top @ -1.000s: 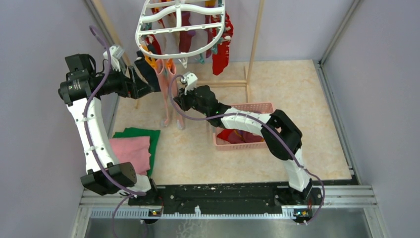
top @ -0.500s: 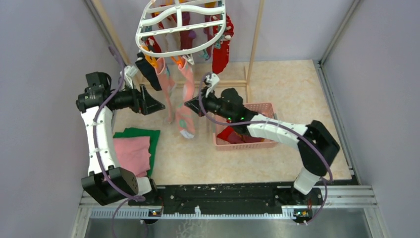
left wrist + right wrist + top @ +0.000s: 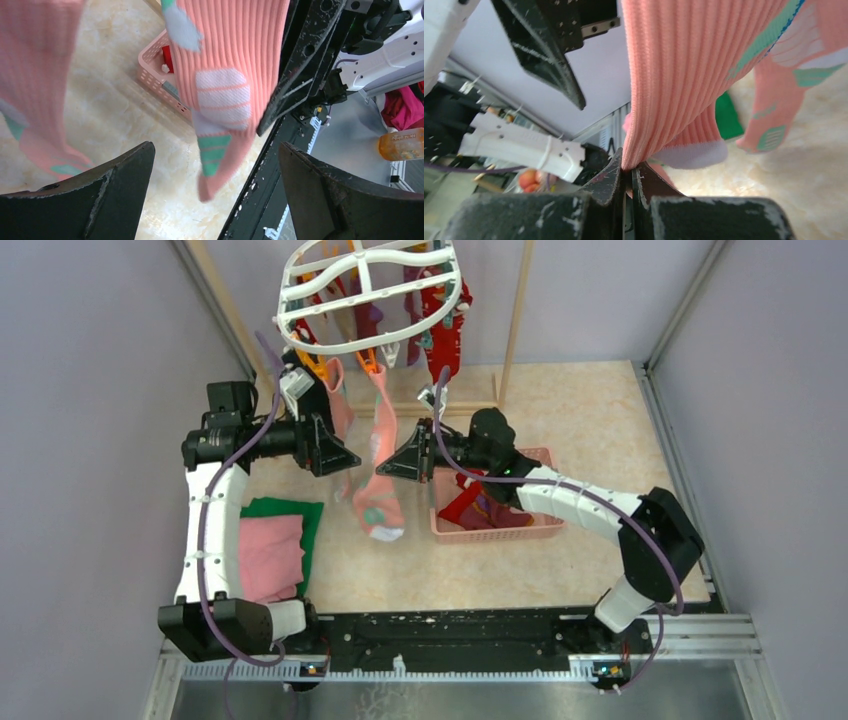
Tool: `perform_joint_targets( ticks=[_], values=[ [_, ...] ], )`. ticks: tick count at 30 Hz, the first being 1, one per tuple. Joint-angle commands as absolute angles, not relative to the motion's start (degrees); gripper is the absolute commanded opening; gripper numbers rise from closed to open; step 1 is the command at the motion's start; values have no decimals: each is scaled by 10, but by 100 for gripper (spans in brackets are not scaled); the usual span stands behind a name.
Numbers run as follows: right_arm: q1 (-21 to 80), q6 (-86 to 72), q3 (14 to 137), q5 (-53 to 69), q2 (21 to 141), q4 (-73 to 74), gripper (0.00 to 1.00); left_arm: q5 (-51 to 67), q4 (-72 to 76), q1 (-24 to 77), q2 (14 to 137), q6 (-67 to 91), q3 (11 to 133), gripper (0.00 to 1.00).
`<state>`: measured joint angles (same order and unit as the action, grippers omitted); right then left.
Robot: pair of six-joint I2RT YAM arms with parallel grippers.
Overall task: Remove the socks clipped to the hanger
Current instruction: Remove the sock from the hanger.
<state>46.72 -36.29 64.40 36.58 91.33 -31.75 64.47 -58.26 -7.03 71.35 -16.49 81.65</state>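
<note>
Right wrist view: right gripper (image 3: 626,172) pinches salmon-pink ribbed sock (image 3: 674,75) w/ teal patches (grip unclear from top view); left gripper (image 3: 215,146) spread. Sock hangs from white oval plastic hanger (image 3: 370,285) over desk's far edge.

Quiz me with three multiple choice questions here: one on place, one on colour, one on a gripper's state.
1. The pink basket lies: A beneath the right arm; B beside the left arm's base; C between the bases.
2. The sock in the right gripper is: A navy; B pink; C purple.
3. The left gripper is: A open; B shut on a sock; C shut on a clip.
1 A, the right arm crosses over it. 2 B, ribbed pink fabric is pinched. 3 A, its jaws stand wide apart.
</note>
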Motion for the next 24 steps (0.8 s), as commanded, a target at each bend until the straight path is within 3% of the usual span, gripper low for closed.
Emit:
perform_joint_targets(
  ticks=[1,11,19,24],
  values=[
    [476,-399,683,451,925,-351,0,673,-540,-70,702,-150,808,99],
    [477,-511,692,480,947,-527,3,736,-565,-69,709,-167,805,99],
    [477,-539,691,503,962,-548,3,787,-522,-51,722,-118,796,99],
    [476,-521,693,496,960,-517,4,813,-491,-39,729,-83,784,88]
  ],
)
